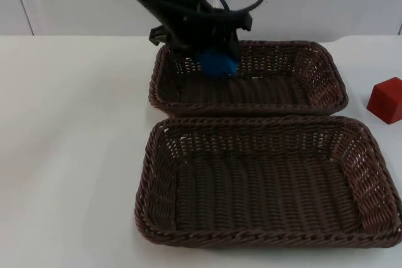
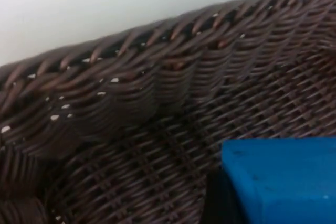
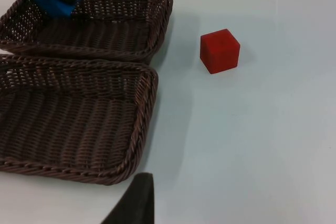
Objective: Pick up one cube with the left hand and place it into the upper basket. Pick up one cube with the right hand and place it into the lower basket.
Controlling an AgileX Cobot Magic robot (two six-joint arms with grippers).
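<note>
Blue cube (image 1: pixel 218 62) pinched in left gripper (image 1: pixel 217 54), hanging inside upper dark-brown woven wicker basket (image 1: pixel 326 67), near its back-left wall. Lower dark-brown woven wicker basket (image 1: pixel 157 155) touches upper basket's front rim. Red cube (image 1: pixel 385 99) on white table (image 1: pixel 69 142), right of upper basket. Right gripper waits near lower basket's front-right corner; fingers cannot tell. Risk: released this close to the wall, blue cube may clip the weave and tumble.
</note>
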